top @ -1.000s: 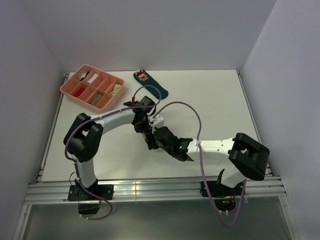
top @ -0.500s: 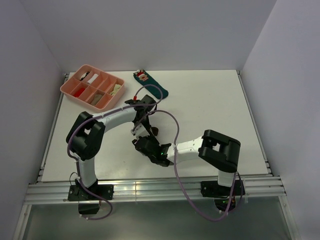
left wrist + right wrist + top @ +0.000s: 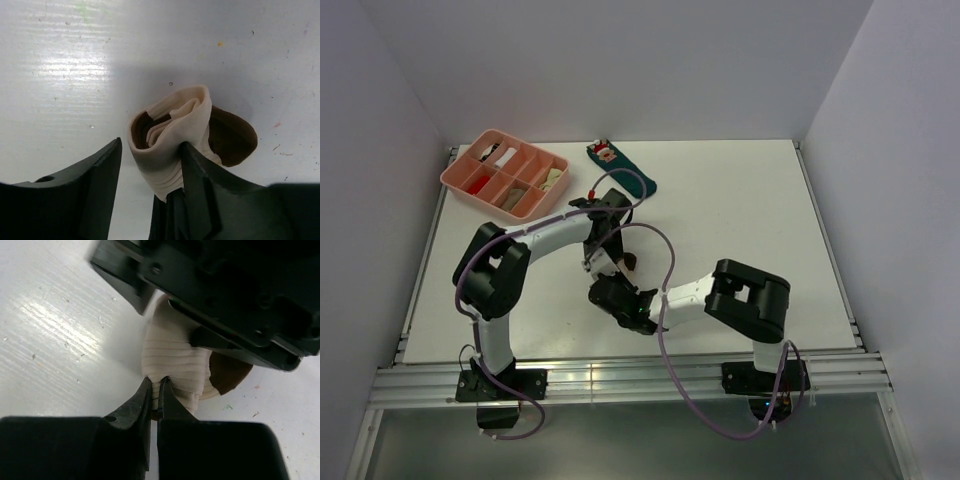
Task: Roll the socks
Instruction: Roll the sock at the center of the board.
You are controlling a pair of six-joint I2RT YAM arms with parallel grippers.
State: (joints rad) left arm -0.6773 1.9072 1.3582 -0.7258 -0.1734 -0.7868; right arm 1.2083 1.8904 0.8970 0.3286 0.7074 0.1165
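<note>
The socks [image 3: 172, 127] form one rolled bundle on the white table, cream ribbed fabric outside and dark brown showing at the core and right side. My left gripper [image 3: 152, 146] stands open over it: the right finger [image 3: 197, 185] touches the roll, the left finger [image 3: 95, 185] is apart from it. In the right wrist view the socks [image 3: 175, 362] lie just ahead, and my right gripper [image 3: 156, 382] is shut on a fold of the cream fabric at the near edge. From above, both grippers [image 3: 609, 264] [image 3: 611, 288] meet over the socks [image 3: 632, 263], mostly hiding them.
A pink divided tray [image 3: 460, 178] with small items sits at the back left. A dark teal sock with a red-and-white figure [image 3: 623, 168] lies behind the left arm. The left gripper's body [image 3: 225, 295] hangs close above the roll.
The right arm swung left and folded in, and its jaws closed on the cream fabric. The left jaws spread apart from their tighter hold on the roll.
</note>
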